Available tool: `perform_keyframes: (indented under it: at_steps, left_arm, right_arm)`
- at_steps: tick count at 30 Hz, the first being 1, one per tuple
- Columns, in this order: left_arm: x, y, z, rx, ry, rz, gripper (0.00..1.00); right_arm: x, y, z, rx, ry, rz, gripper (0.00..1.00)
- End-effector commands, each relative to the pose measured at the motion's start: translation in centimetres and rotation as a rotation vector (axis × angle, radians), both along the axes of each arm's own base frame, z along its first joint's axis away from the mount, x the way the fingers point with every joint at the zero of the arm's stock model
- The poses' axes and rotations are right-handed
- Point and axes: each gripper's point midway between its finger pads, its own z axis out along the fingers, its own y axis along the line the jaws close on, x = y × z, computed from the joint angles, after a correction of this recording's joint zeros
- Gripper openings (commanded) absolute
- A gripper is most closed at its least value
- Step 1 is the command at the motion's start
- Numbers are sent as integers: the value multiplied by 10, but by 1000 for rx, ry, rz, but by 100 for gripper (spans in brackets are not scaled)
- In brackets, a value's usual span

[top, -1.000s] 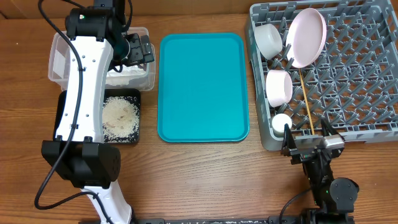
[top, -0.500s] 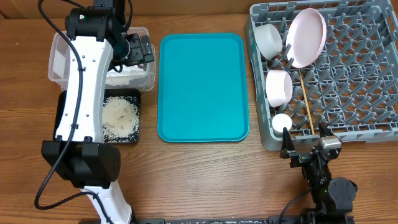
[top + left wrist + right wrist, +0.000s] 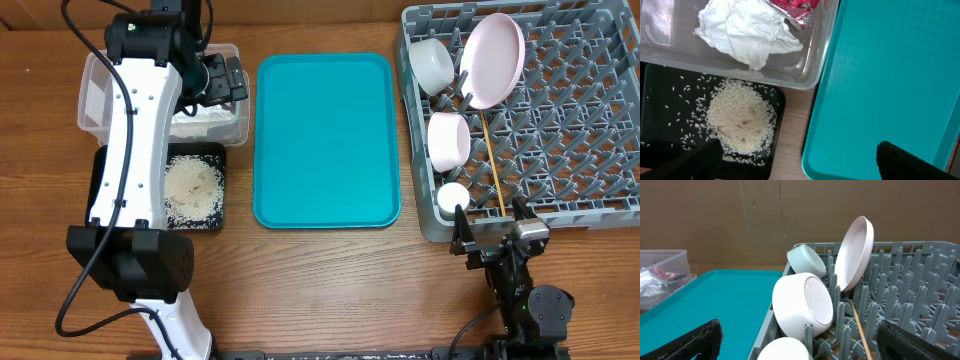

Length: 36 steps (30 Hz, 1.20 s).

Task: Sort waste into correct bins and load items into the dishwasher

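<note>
- From overhead, the left arm [image 3: 135,130] is covering much of the clear plastic tub [image 3: 92,90]. The red wrapper [image 3: 799,6] is running off the left wrist view's top edge.
- The crumpled white napkin [image 3: 747,30] is lying in the tub beside the shiny wrapper. The grainy rice heap [image 3: 740,120] is sitting in the shallow black tray [image 3: 660,85].
- The grey pegged dish rack [image 3: 570,120] is holding a pink plate [image 3: 495,60] on edge, a pale bowl [image 3: 432,63], a white bowl [image 3: 448,140], a small cup [image 3: 453,195] and thin chopsticks [image 3: 490,165].
- The left jaws are hanging wide apart over the tub's edge, gripping nothing.
- The right jaws are gaping wide at the rack's near wall, empty.
</note>
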Motion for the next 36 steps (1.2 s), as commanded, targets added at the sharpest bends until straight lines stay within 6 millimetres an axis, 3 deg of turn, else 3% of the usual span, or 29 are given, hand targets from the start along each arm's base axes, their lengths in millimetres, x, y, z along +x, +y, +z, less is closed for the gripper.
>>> perform_keyframes:
  at_steps: [1, 5, 7, 13, 17, 18, 22, 26, 31, 36]
  left_arm:
    - [2, 3, 8, 11, -26, -4, 100]
    - [-1, 12, 9, 48, -15, 9, 100]
    - [0, 15, 18, 59, -50, 16, 100]
    - [24, -4, 96, -33, -460, -67, 100]
    - [6, 2, 119, -1, -677, -112, 100]
    - [-13, 7, 116, 26, -731, -129, 100]
    - [-54, 19, 95, 58, -793, -123, 100]
    - [-98, 33, 46, 76, -827, -85, 100]
    - [-129, 34, 4, 85, -903, -77, 100]
    - [-153, 32, -14, 104, -1135, -73, 100]
  right_arm:
    - [0, -1, -2, 3, -5, -8, 100]
    - [0, -1, -2, 3, -5, -8, 100]
    - [0, -1, -2, 3, -5, -8, 100]
    - [0, -1, -2, 3, -5, -8, 100]
    - [0, -1, -2, 3, -5, -8, 100]
    - [0, -1, -2, 3, -5, -8, 100]
    - [0, -1, -2, 3, -5, -8, 100]
    - [0, -1, -2, 3, -5, -8, 100]
    - [0, -1, -2, 3, -5, -8, 100]
    - [0, -1, -2, 3, -5, -8, 100]
